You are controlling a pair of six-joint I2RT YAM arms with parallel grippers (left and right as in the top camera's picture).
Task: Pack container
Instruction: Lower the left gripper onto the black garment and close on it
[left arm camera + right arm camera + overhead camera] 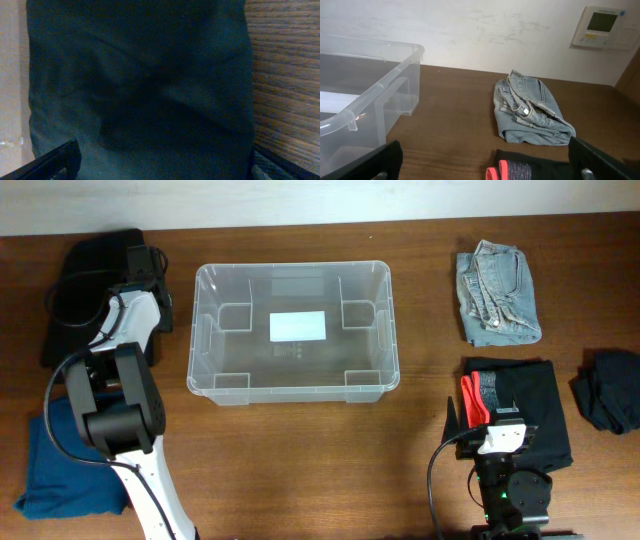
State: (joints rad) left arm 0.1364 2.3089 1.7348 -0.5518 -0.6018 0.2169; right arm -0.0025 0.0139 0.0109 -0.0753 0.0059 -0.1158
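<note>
Centrally, container [292,270] stands on wooden table [300,460], white label on base. I read left gripper [165,167] as spread wide above dark folded garment [140,80], gripping nothing. Right gripper [485,160] likewise wide apart, nothing held, beside black garment [535,410]; folded jeans [497,292] right of container.

Overhead looks straight down; left wrist hugs dark cloth [140,90]; right wrist faces the wall [470,25] (jeans [530,115] shared).

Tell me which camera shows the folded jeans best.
Right wrist: the jeans sit whole and large, seams and button visible. Overhead shows them smaller, from above, right of the container. Left wrist shows only dark cloth.
</note>
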